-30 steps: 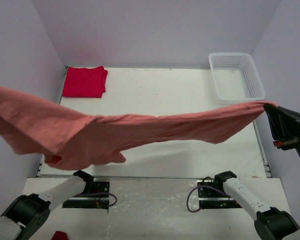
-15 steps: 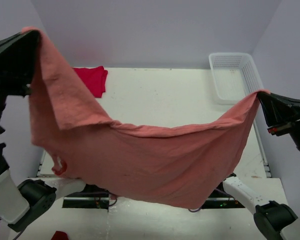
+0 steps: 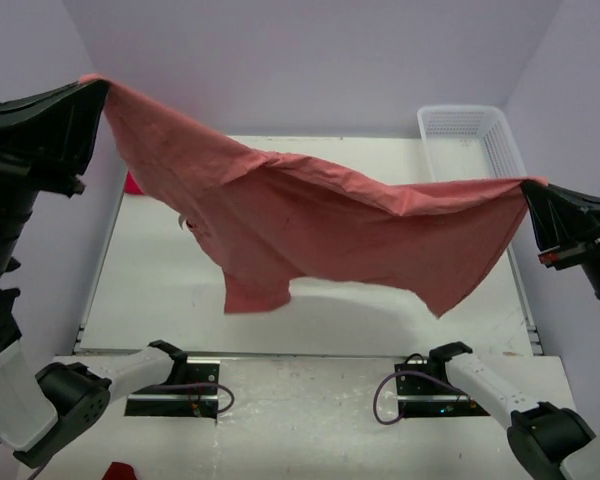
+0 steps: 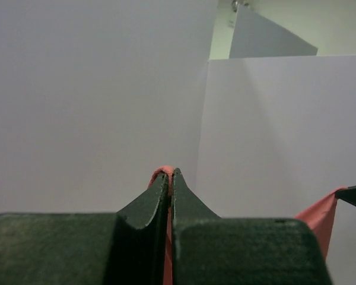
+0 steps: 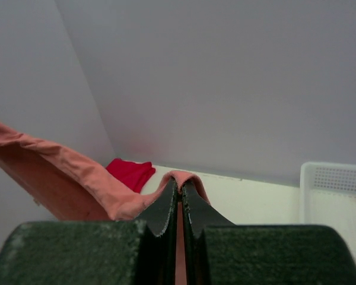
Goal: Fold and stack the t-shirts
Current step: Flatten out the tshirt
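Observation:
The salmon-pink t-shirt (image 3: 320, 225) hangs stretched in the air above the table, spanning from upper left to right. My left gripper (image 3: 102, 88) is shut on its left end, high by the left wall; the pinched cloth edge (image 4: 164, 171) shows at the fingertips. My right gripper (image 3: 528, 190) is shut on the shirt's right end, with cloth (image 5: 187, 177) folded over its tips. The red t-shirt (image 5: 129, 173) lies folded at the table's far left corner; in the top view only a sliver (image 3: 132, 183) shows past the pink shirt.
A white mesh basket (image 3: 467, 148) stands at the table's far right corner. Lilac walls close in the left, back and right sides. The white table (image 3: 160, 300) lies below the hanging shirt, with both arm bases at its near edge.
The sagging pink shirt has been pulled taut and swung away from the near edge toward the back. The left gripper moved into view a second ago; the right gripper stayed nearly still.

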Motion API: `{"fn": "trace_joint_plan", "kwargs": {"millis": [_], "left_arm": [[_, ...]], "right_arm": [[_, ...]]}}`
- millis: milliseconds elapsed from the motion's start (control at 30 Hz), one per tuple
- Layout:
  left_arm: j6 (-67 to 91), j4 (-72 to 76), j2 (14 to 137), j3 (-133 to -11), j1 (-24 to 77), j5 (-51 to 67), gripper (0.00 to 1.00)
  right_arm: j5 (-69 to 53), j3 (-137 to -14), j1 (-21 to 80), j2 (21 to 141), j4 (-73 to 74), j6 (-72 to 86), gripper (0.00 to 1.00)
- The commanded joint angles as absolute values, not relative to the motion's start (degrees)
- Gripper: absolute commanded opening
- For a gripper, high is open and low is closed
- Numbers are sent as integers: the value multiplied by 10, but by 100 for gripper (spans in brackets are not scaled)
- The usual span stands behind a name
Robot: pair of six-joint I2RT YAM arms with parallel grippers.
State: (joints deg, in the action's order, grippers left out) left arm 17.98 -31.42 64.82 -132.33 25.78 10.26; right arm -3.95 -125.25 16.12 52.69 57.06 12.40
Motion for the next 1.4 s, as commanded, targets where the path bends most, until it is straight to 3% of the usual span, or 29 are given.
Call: {"fn": "trace_joint_plan", "kwargs": {"millis": [0, 333, 600, 900, 1067, 1367], "left_arm": [[212, -283, 605, -1337, 258, 132, 0], [283, -266, 570, -1361, 247, 189, 0], [247, -305, 640, -1332, 243, 148, 0], [145, -376, 871, -1353, 234, 33, 0], [147, -345, 1003, -1338, 151, 118, 0], [101, -257, 1154, -1247, 77, 121, 0]], "right_arm": [[-38, -1252, 163, 498, 552, 122, 0], [-49, -1259, 161, 437, 565, 141, 0], [-5, -1267, 162, 505, 561, 135, 0], [59, -1200, 161, 742, 471, 84, 0], [71, -1243, 139, 898, 453, 61, 0], [82, -1273, 102, 1114, 412, 45, 0]]}}
